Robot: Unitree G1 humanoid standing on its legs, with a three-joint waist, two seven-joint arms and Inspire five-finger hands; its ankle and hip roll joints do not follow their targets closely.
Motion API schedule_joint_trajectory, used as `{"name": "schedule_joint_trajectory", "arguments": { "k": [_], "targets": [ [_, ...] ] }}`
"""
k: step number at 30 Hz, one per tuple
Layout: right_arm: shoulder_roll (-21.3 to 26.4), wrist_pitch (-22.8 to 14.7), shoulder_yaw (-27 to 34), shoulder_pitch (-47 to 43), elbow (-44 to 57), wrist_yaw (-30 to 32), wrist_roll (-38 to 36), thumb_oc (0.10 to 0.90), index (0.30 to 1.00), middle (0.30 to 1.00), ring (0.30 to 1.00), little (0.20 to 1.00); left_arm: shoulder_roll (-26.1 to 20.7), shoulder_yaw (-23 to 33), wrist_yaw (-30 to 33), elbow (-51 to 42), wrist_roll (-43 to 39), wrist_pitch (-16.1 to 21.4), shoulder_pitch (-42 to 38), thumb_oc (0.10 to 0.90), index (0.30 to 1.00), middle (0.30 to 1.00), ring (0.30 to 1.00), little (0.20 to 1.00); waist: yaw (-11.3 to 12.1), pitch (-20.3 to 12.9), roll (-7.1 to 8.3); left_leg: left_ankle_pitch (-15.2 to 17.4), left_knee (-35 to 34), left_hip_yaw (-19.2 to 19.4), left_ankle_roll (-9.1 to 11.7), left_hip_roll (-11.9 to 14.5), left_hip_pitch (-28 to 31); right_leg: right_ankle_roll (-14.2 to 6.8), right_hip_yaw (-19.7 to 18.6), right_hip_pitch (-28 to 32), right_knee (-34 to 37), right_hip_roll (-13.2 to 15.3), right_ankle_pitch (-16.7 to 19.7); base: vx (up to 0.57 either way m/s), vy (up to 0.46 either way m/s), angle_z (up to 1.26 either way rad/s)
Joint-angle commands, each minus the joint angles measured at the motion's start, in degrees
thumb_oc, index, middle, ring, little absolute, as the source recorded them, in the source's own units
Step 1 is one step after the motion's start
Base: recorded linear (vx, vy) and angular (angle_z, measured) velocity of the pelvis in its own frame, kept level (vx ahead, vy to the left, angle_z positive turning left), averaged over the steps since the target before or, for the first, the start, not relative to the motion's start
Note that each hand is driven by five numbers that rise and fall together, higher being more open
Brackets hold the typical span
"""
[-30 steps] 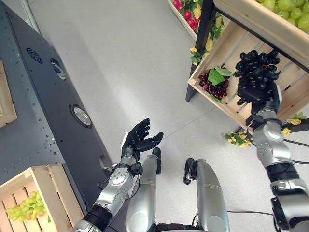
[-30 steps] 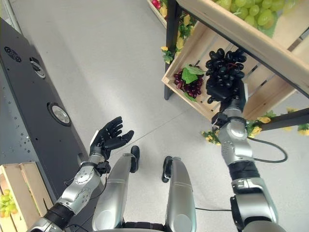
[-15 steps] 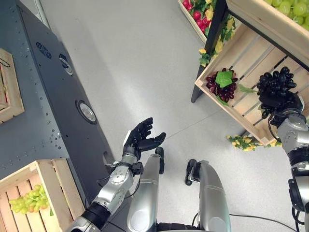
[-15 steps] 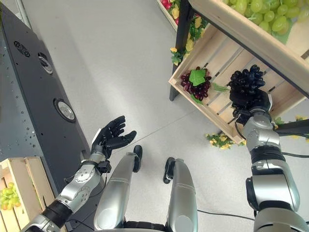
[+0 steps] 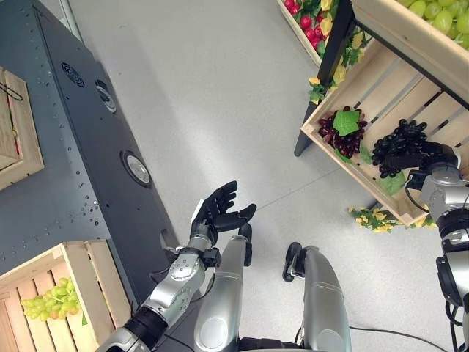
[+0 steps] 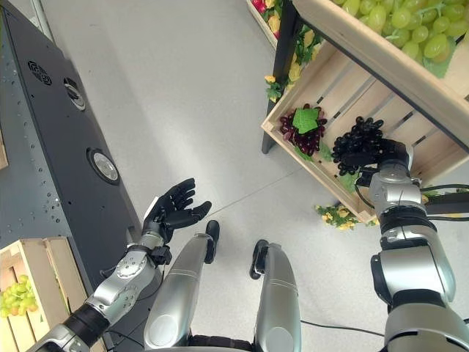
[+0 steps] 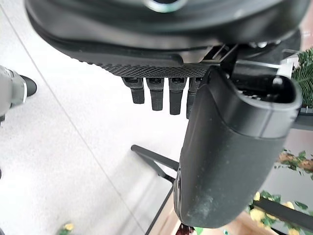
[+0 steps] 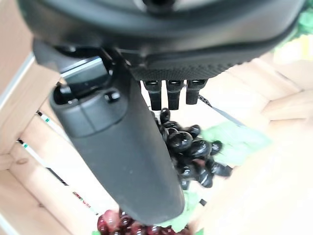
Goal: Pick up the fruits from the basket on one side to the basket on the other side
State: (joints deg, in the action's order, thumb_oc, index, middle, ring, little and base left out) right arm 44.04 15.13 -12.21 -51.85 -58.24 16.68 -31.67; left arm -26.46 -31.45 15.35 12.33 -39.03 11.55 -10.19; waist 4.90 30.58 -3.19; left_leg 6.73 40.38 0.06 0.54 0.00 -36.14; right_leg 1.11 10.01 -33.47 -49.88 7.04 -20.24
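Observation:
A bunch of black grapes [image 5: 394, 144] lies in the slanted wooden crate [image 5: 381, 84] on my right, beside a bunch of dark red grapes [image 5: 337, 138] with a green leaf. My right hand [image 5: 432, 155] reaches into that crate. Its fingers are straight and rest against the black bunch [image 8: 188, 147], with the thumb [image 8: 122, 147] stretched out beside it. My left hand [image 5: 216, 213] hovers open, palm inward, over the floor in front of me. A wooden crate [image 5: 88, 279] at my lower left holds green grapes [image 5: 47, 304].
A dark grey counter [image 5: 73, 147] runs along my left, with another wooden crate [image 5: 15, 125] on it. Above the right crate sits an upper crate of green grapes [image 5: 440, 15]. Red fruit [image 5: 308, 22] and yellow flowers [image 5: 374, 218] lie around the stand. Bare grey floor lies between.
My right hand has lowered the black grapes from above the crate's edge into it, beside the red bunch, and its fingers have straightened. The left hand stays the same. The camera has shifted.

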Motion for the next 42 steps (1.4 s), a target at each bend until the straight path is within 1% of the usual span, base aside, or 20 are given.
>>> {"name": "schedule_joint_trajectory", "arguments": {
  "k": [1,5,11,12,16,18,21,23,26,27,29,30,31,32,33,35,37,40,42],
  "targets": [
    [8.47,-4.66,-2.50,-8.43,0.13,3.35,3.97,0.800,0.900,0.900,0.900,0.900,-0.55,-0.17,-0.10,-8.42,0.84,7.00,-0.82,0.800,0.900,0.900,0.900,0.900,-0.19,-0.78,0.08,4.19,1.27,2.78,-5.70,-1.60,4.09,3.37,0.55,4.19,7.98,0.76,9.00,0.00,0.000,0.00],
    [7.51,-6.25,-1.90,-8.11,2.54,6.39,2.87,0.800,0.900,0.900,0.900,0.900,-0.47,0.10,0.02,-8.63,0.30,6.83,-0.79,0.800,0.900,0.900,0.900,0.900,-0.41,-0.78,0.07,4.74,1.82,2.72,-5.75,-1.67,4.10,3.52,0.50,4.20,7.60,0.71,8.61,0.00,0.000,0.00],
    [5.55,-9.67,-1.70,-7.33,8.83,6.37,1.58,0.800,0.900,0.900,0.900,0.900,-0.02,-0.12,-0.29,-8.88,0.71,6.90,-0.71,0.800,0.900,0.900,0.900,0.900,-1.07,-0.78,0.17,5.04,2.17,3.06,-5.84,-1.49,5.25,3.87,0.30,5.15,7.56,0.54,8.14,0.00,0.006,0.00],
    [4.40,-11.60,-1.16,-6.44,10.52,5.95,1.36,0.800,0.900,0.900,0.900,0.900,0.30,-0.03,-0.13,-8.91,0.94,6.87,-0.73,0.800,0.900,0.900,0.900,0.900,-1.33,-0.78,0.28,5.28,2.21,3.29,-5.84,-1.27,5.83,3.94,0.12,5.67,7.61,0.45,7.96,-0.02,0.038,-0.02],
    [0.59,-14.58,0.77,-1.92,17.27,5.06,0.90,0.800,0.900,0.900,0.900,0.900,1.32,0.75,-0.44,-7.88,1.39,7.08,-0.76,0.800,0.900,0.900,0.900,0.900,-2.17,-0.83,0.77,5.30,0.96,3.75,-5.54,-0.72,9.33,3.96,-0.12,9.22,9.49,0.22,7.89,0.01,0.038,-0.02],
    [-2.61,-15.88,1.88,2.40,22.04,3.86,1.21,0.800,0.900,0.900,0.900,0.900,2.15,1.32,-0.41,-7.30,2.21,6.99,-0.61,0.800,0.900,0.900,0.900,0.900,-2.69,-2.04,1.16,5.23,-0.67,4.08,-5.40,-0.34,11.46,3.82,-0.28,11.47,11.48,0.36,8.15,0.03,0.049,-0.01],
    [-5.77,-17.54,2.29,6.63,25.44,3.07,2.32,0.800,0.900,0.900,0.900,0.900,2.73,1.90,-0.45,-6.74,2.75,6.44,-0.73,0.800,0.900,0.900,0.900,0.900,-3.05,-3.52,1.55,5.19,-2.86,4.43,-5.21,-0.05,13.84,3.41,-0.16,13.97,13.97,0.68,8.67,0.06,0.033,-0.02],
    [-9.48,-18.71,2.20,11.49,29.70,2.01,3.29,0.800,0.900,0.900,0.900,0.900,3.59,2.34,-0.22,-6.00,3.66,5.65,-0.61,0.800,0.900,0.900,0.900,0.900,-3.51,-5.26,1.99,4.96,-5.84,4.81,-4.89,0.23,16.76,2.77,-0.14,17.04,17.31,0.99,9.50,0.09,0.022,-0.07],
    [-13.82,-19.18,1.06,16.44,33.74,1.68,4.51,0.800,0.900,0.900,0.900,0.900,4.58,3.03,-0.58,-4.36,2.99,4.01,-0.24,0.800,0.900,0.900,0.900,0.900,-3.94,-7.51,2.43,4.78,-10.10,5.04,-4.82,0.35,20.41,1.95,-0.20,20.57,21.51,1.13,10.67,0.10,0.010,-0.02],
    [-16.28,-19.19,-0.01,18.77,35.73,1.85,5.53,0.800,0.900,0.900,0.900,0.900,4.99,3.29,-0.53,-3.53,2.74,3.45,0.22,0.800,0.900,0.900,0.900,0.900,-4.07,-8.65,2.66,4.22,-12.69,5.03,-4.76,0.31,22.10,1.36,-0.32,21.97,23.70,1.17,11.45,0.10,-0.005,-0.01],
    [-18.85,-18.92,-1.62,21.94,38.04,1.11,6.45,0.800,0.900,0.900,0.900,0.900,5.42,3.78,-0.52,-2.25,3.44,2.41,1.16,0.800,0.900,0.900,0.900,0.900,-4.15,-10.46,2.92,3.10,-16.74,5.03,-4.65,0.27,24.73,0.44,-0.59,24.05,27.03,1.11,12.49,0.08,-0.015,-0.02],
    [-19.21,-18.76,-1.78,22.44,38.37,0.85,6.63,0.800,0.900,0.900,0.900,0.900,5.46,3.91,-0.45,-2.25,3.61,2.09,1.34,0.800,0.900,0.900,0.900,0.900,-4.14,-10.73,2.96,2.85,-17.43,5.02,-4.63,0.20,25.17,0.29,-0.59,24.44,27.62,1.09,12.70,0.09,-0.018,-0.05],
    [-20.48,-19.22,-2.47,24.77,39.07,-0.39,7.15,0.800,0.900,0.900,0.900,0.900,5.67,4.36,-0.41,-1.65,4.29,1.40,2.21,0.800,0.900,0.900,0.900,0.900,-4.05,-11.88,2.96,1.98,-20.17,4.90,-4.57,0.07,26.97,-0.27,-0.54,26.06,29.92,1.04,13.41,0.07,-0.016,-0.04],
    [-20.97,-19.46,-2.78,25.68,39.21,-1.00,7.22,0.800,0.900,0.900,0.900,0.900,5.73,4.61,-0.57,-1.15,4.48,1.18,2.59,0.800,0.900,0.900,0.900,0.900,-3.99,-12.45,2.96,1.61,-21.35,4.71,-4.54,-0.07,27.71,-0.55,-0.67,26.82,31.10,0.97,13.79,0.12,-0.024,-0.01],
    [-22.01,-19.82,-3.71,28.20,39.76,-2.81,6.77,0.800,0.900,0.900,0.900,0.900,5.78,5.30,-0.69,-0.28,5.05,-0.17,3.82,0.800,0.900,0.900,0.900,0.900,-3.64,-14.19,2.90,0.43,-25.07,4.27,-4.47,-0.47,29.81,-1.40,-0.55,28.82,34.40,0.94,14.84,0.09,-0.017,0.03],
    [-22.67,-19.70,-4.20,29.49,40.17,-4.10,6.60,0.800,0.900,0.900,0.900,0.900,5.73,5.78,-0.68,0.19,5.41,-1.10,4.58,0.800,0.900,0.900,0.900,0.900,-3.41,-15.27,2.84,-0.41,-27.52,3.84,-4.34,-0.72,31.20,-1.93,-0.52,30.15,36.51,0.86,15.59,0.08,-0.019,0.06],
    [-23.56,-20.22,-5.00,31.57,40.60,-5.29,6.74,0.800,0.900,0.900,0.900,0.900,5.67,6.63,-1.62,0.97,5.90,-1.85,5.64,0.800,0.900,0.900,0.900,0.900,-3.11,-16.68,2.91,-1.33,-30.17,2.85,-4.37,-0.99,32.72,-2.42,-0.94,31.64,38.85,0.61,16.51,0.08,-0.033,0.11],
    [-24.77,-21.72,-5.96,34.67,40.71,-6.57,6.98,0.800,0.900,0.900,0.900,0.900,5.17,7.72,-1.84,0.93,6.96,-3.83,7.40,0.800,0.900,0.900,0.900,0.900,-2.32,-18.76,2.90,-2.26,-33.63,1.05,-4.66,-1.36,34.55,-2.75,-0.94,32.95,40.32,0.11,16.75,0.06,-0.081,0.22],
    [-25.69,-22.34,-6.55,35.96,40.90,-6.71,7.15,0.800,0.900,0.900,0.900,0.900,5.05,8.40,-2.53,1.33,6.95,-3.96,8.30,0.800,0.900,0.900,0.900,0.900,-1.92,-19.52,3.01,-2.57,-34.58,0.33,-4.64,-1.49,35.15,-2.74,-0.64,33.82,41.65,-0.11,17.02,0.04,-0.105,0.28]
  ]
}}
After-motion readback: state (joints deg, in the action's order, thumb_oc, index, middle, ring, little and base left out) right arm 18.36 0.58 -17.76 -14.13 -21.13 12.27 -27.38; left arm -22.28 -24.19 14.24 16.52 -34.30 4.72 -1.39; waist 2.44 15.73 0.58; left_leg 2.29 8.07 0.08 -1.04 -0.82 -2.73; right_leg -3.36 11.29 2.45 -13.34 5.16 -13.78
